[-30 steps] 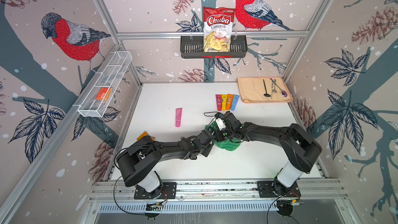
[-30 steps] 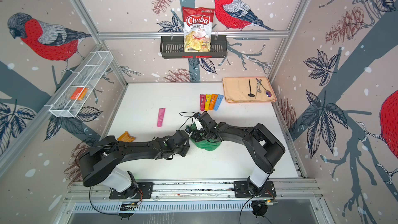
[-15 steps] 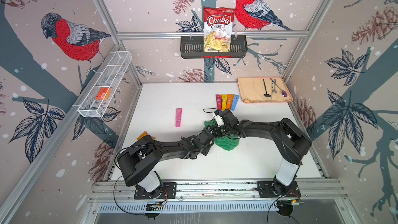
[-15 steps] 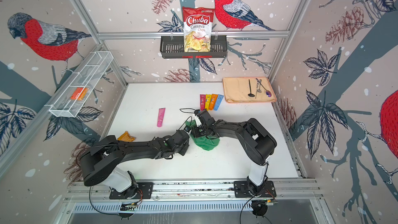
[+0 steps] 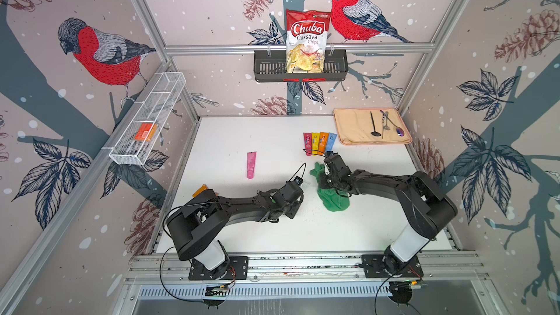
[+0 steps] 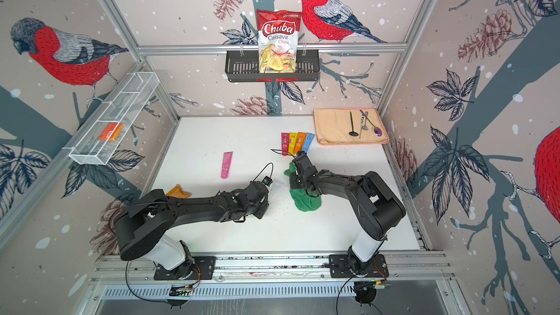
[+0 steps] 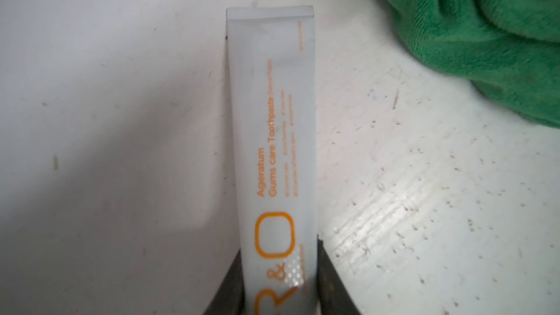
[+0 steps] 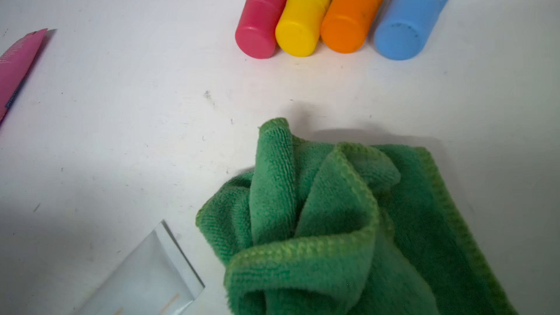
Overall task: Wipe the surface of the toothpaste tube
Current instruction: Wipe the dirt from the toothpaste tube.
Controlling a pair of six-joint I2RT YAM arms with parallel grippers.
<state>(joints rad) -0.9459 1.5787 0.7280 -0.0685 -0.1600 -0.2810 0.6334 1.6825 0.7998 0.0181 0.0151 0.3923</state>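
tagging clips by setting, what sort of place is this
Probably a robot test cell, not a home: aluminium frame, bird-print wall panels, and a left arm and right arm bolted to a front rail.

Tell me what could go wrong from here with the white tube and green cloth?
The left gripper flanks only one end of the white toothpaste tube; if its hold is loose, a wipe may push the tube out.
The green cloth, bunched in the right gripper, could drag over the speckled table and pick up grit.
The four coloured tubes lie close; a wide sweep might knock them.
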